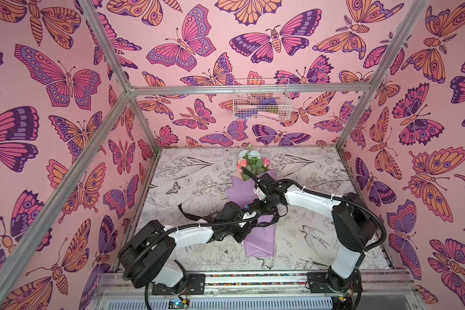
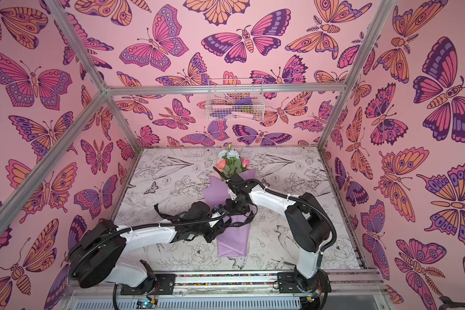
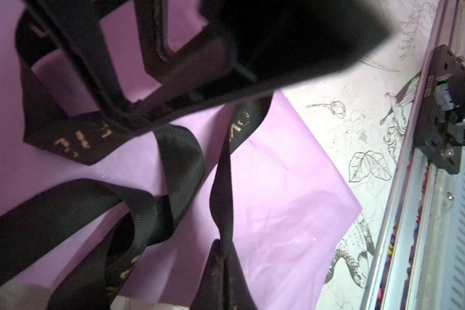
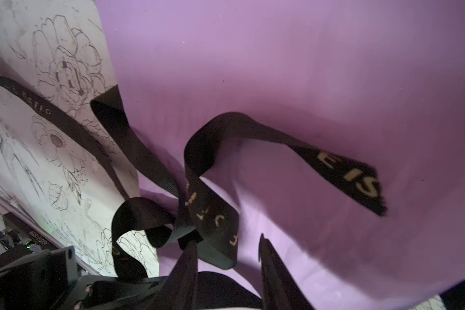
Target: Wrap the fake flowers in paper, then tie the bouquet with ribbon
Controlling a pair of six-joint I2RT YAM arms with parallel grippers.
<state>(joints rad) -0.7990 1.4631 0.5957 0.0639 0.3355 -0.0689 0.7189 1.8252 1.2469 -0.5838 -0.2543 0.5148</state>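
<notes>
The bouquet of fake flowers (image 1: pixel 250 160) (image 2: pixel 231 160) lies down the middle of the table, its pink and pale blue blooms toward the back and its stems in lilac wrapping paper (image 1: pixel 261 243) (image 3: pixel 274 171) (image 4: pixel 293 67). A black ribbon with pale lettering (image 1: pixel 185 212) (image 4: pixel 207 145) (image 3: pixel 180 163) loops loosely over the paper's middle. Both wrists meet above that spot. My left gripper (image 3: pixel 224 252) is shut, pinching a strand of the ribbon. My right gripper (image 4: pixel 227 239) is open, with a ribbon loop resting against one finger (image 4: pixel 191 257) and nothing clamped.
The table top (image 1: pixel 188 171) is printed with black-line flower drawings. A white wire basket (image 1: pixel 261 99) hangs on the back wall. Aluminium frame posts stand at the back corners, and the arms' base rail (image 1: pixel 253 279) runs along the front edge.
</notes>
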